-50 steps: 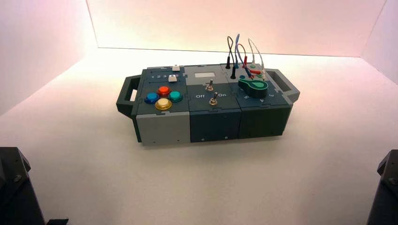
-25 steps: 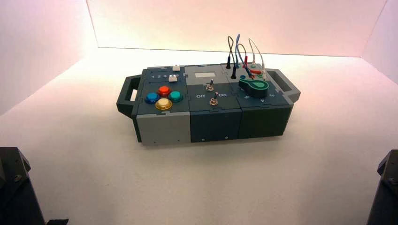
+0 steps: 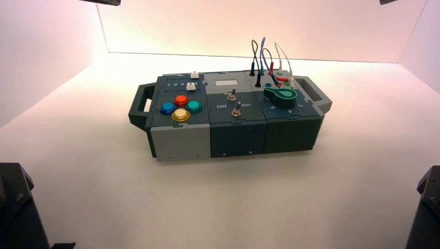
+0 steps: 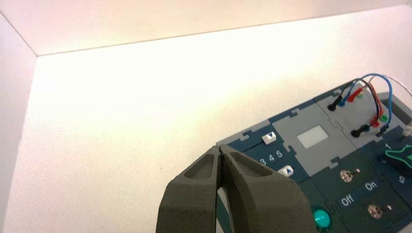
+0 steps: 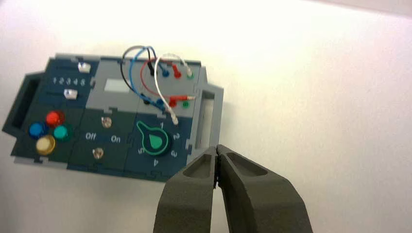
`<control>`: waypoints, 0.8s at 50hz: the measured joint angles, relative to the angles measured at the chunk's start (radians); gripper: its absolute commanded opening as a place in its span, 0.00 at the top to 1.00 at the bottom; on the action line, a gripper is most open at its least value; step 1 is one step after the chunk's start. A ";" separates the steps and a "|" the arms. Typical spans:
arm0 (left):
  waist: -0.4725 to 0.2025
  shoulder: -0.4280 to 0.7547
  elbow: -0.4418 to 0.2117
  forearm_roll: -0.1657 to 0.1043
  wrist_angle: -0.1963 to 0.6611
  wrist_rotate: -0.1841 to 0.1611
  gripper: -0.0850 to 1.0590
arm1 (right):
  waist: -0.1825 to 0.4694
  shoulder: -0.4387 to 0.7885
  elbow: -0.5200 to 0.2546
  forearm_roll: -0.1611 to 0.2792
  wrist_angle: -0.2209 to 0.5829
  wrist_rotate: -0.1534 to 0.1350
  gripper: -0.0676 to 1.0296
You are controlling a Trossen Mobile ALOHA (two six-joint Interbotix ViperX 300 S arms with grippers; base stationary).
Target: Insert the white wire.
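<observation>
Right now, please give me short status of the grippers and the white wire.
Left gripper and right gripper shut, empty, short of box. White wire arched, one plug loose near knob. Red plug lies by green socket, possibly in the way.

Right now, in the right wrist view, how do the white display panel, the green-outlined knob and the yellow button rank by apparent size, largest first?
1. Green-outlined knob
2. White display panel
3. Yellow button

My box (image 3: pixel 236 136): matt plastic look, smooth panels. Round buttons (image 3: pixel 180 114) near its left front corner: glossy, plastic-looking. Toggle switches (image 5: pixel 106 122) mid-box: shiny metal. Wires (image 5: pixel 131 80) toward the far right corner: smooth, plastic-looking coating. Tabletop (image 3: pixel 218 202): smooth, matt.
</observation>
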 measured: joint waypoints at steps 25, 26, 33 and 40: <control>-0.106 0.038 -0.051 0.003 0.156 0.104 0.95 | 0.000 0.222 -0.147 0.103 0.158 -0.110 0.71; -0.107 0.043 -0.054 0.003 0.163 0.104 0.95 | 0.000 0.227 -0.150 0.107 0.161 -0.115 0.70; -0.123 0.063 -0.078 0.003 0.202 0.114 0.95 | 0.011 0.276 -0.158 0.124 0.169 -0.146 0.68; -0.167 0.074 -0.095 0.002 0.235 0.149 0.95 | 0.038 0.328 -0.160 0.127 0.176 -0.169 0.68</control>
